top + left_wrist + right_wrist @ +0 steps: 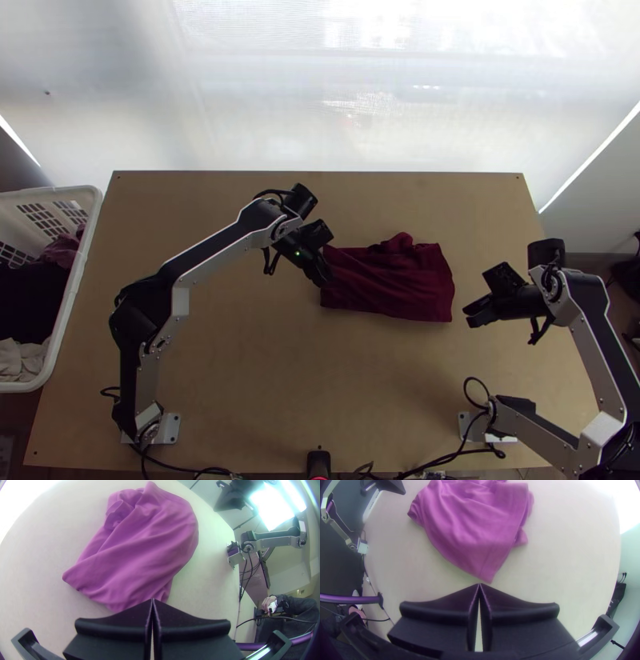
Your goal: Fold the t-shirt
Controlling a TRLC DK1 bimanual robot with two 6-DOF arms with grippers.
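Observation:
A dark red t-shirt [392,282] lies folded into a rough rectangle right of the table's middle, with a bunched bit at its far edge. My left gripper [324,278] is over the shirt's left end. In the left wrist view the shirt [133,553] looks pink and wrinkled, and the left gripper [152,600] is shut at its near edge, with no cloth seen between the fingertips. My right gripper [470,317] stands just off the shirt's right end. In the right wrist view that gripper [479,585] is shut, close to a pointed corner of the shirt [470,523].
A white laundry basket [86,232] with clothes stands at the table's left side. Cables run along the near edge of the wooden table [264,376]. A person's hand [268,604] shows at the right of the left wrist view, away from the shirt.

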